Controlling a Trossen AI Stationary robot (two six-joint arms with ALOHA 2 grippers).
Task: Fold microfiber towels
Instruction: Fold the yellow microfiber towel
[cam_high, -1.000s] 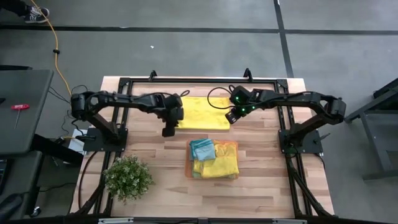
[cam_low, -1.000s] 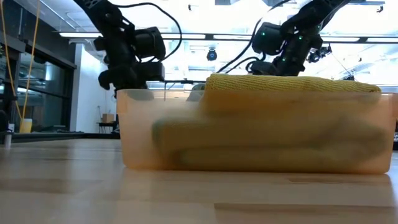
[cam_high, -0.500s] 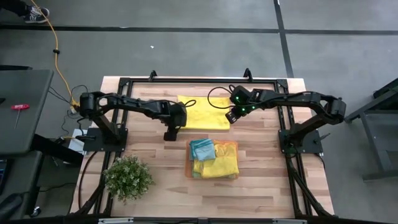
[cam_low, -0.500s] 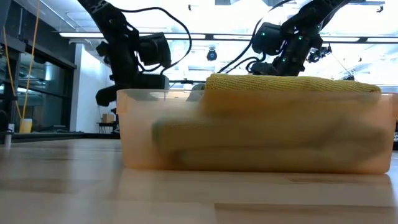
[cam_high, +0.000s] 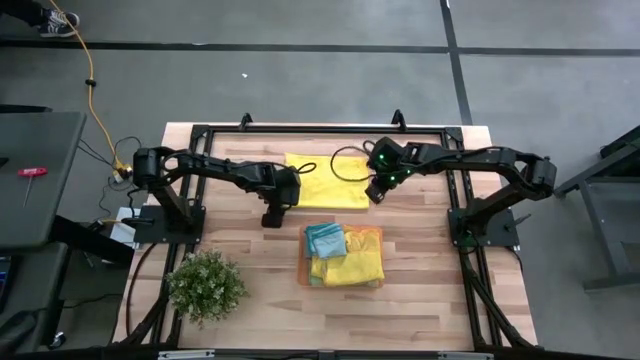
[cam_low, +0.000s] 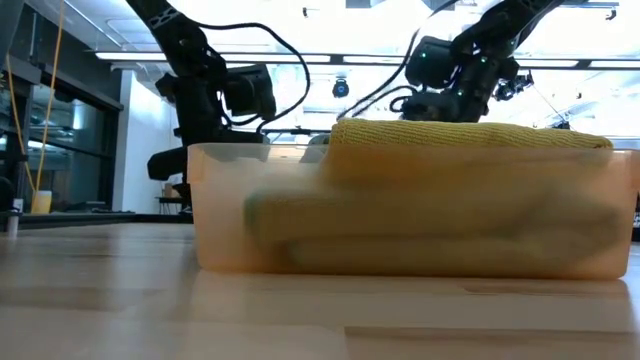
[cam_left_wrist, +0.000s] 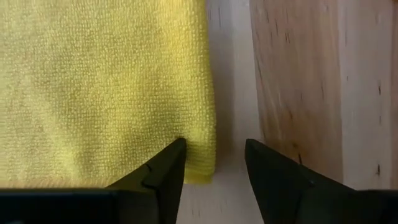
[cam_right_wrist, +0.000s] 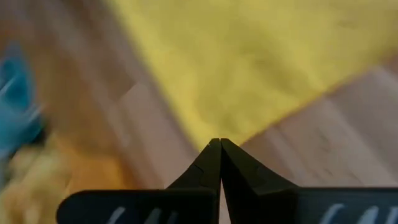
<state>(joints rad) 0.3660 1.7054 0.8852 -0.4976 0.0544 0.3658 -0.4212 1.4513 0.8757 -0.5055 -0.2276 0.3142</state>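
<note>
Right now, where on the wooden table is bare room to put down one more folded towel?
Bare wood lies right of the orange tray of folded towels, and left of it up to the green potted plant. The far middle is crowded: the spread yellow microfiber towel, with the left gripper and right gripper at its near corners.

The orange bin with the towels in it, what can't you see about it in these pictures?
- Low view: the orange bin has a cloudy wall, so the towels inside blur; their number cannot be told.
- High view: the stacked yellow towel hides whatever lies under it.
- Right wrist view: the bin is only a blur past the right gripper.
- Left wrist view: the bin is not in view.
</note>
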